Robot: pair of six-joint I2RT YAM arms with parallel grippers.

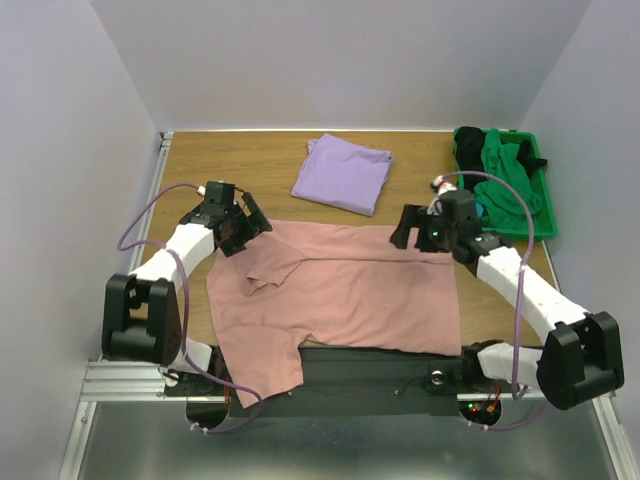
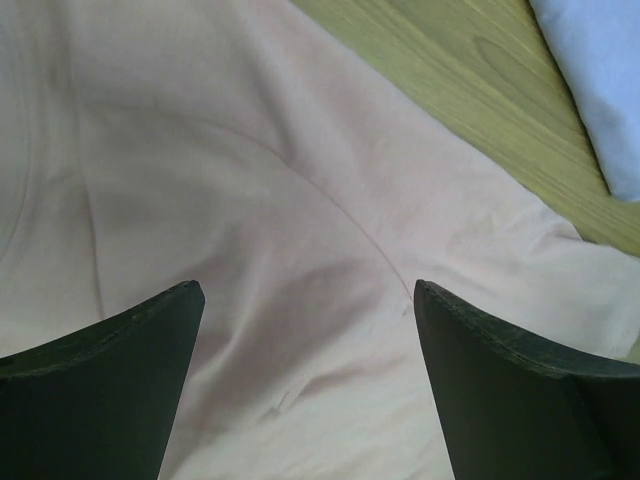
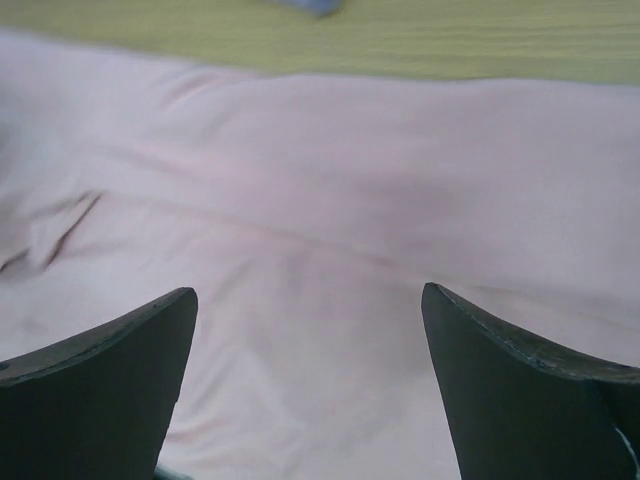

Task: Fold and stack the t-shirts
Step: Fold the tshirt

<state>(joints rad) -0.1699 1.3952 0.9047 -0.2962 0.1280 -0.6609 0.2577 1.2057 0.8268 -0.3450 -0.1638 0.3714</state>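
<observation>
Risk: pink shirt point(image 1: 345, 290) is hanging over the bench point(image 1: 230, 165) edge and could be sliding off, since left gripper point(image 1: 246, 226) and right gripper point(image 1: 408, 230) are hovering spread, pinching nothing.

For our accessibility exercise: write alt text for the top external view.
A dusty-pink t-shirt lies spread on a wooden table, the left gripper and right gripper open at its far corners. A folded lavender t-shirt lies beyond it; a green bin sits far right.
</observation>
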